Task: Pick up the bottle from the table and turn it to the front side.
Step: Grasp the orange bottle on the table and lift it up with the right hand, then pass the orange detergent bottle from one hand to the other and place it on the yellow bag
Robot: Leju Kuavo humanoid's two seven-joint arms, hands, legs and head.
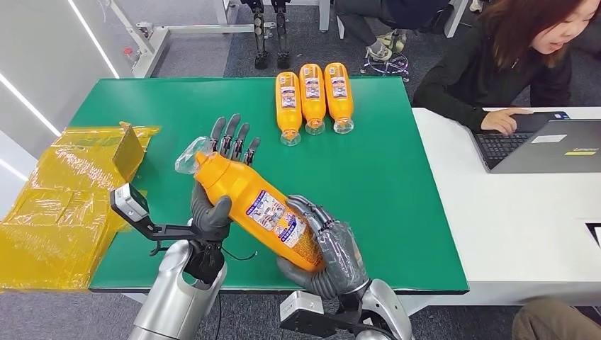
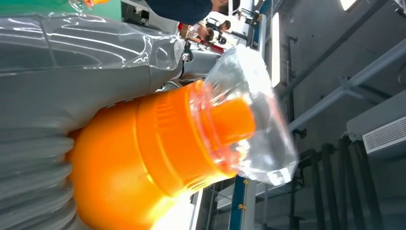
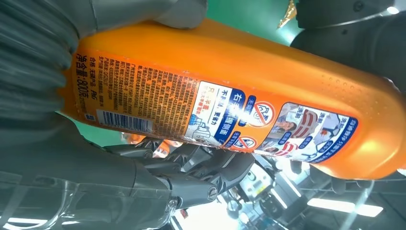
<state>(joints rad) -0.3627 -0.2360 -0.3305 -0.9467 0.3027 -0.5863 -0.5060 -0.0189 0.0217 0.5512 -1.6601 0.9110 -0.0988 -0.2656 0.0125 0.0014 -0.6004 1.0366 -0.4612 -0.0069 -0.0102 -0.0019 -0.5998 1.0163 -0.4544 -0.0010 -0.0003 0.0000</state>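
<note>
An orange bottle [image 1: 259, 207] with a clear plastic-wrapped cap is held tilted above the green table [image 1: 397, 184], cap toward the far left. Its printed label with barcode [image 3: 230, 112] faces up. My left hand [image 1: 220, 184] is open at the neck end, thumb in front and fingers behind the shoulder. My right hand [image 1: 329, 251] cups the base end from below. In the left wrist view the orange cap [image 2: 225, 124] sits under clear wrap. The right wrist view has my fingers [image 3: 201, 165] curled under the bottle.
Three more orange bottles [image 1: 312, 99] lie side by side at the table's far edge. Yellow plastic packaging [image 1: 64, 205] lies at the left. A person [image 1: 510, 64] works at a laptop [image 1: 546, 145] on the white table to the right.
</note>
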